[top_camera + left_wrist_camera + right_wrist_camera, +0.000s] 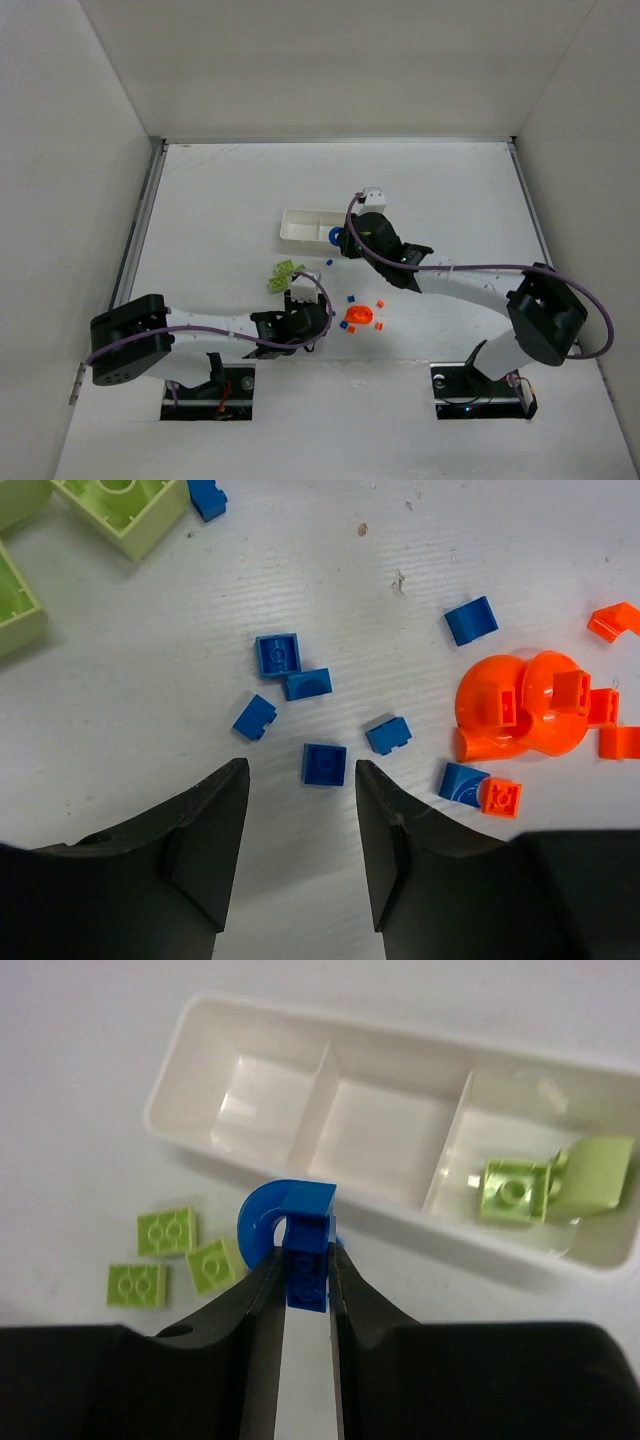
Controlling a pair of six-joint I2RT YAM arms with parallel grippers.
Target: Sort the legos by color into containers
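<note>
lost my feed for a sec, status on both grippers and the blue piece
Right gripper shut on rounded blue piece, beside tray. Left gripper open over small blue bricks. Two compartments empty, nothing blocking.

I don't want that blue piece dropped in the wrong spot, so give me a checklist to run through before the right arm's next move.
1. Grip on the blue curved piece: ok, the right gripper is shut on it.
2. Piece above the tray: cannot tell; in the wrist view it sits at the near wall.
3. Space free for blue: ok, the middle compartment and one end compartment show nothing inside.
4. Green pieces separate: ok, those in the tray lie in the other end compartment.
5. Left gripper out of the way: ok, open over the loose blue bricks, away from the tray.
</note>
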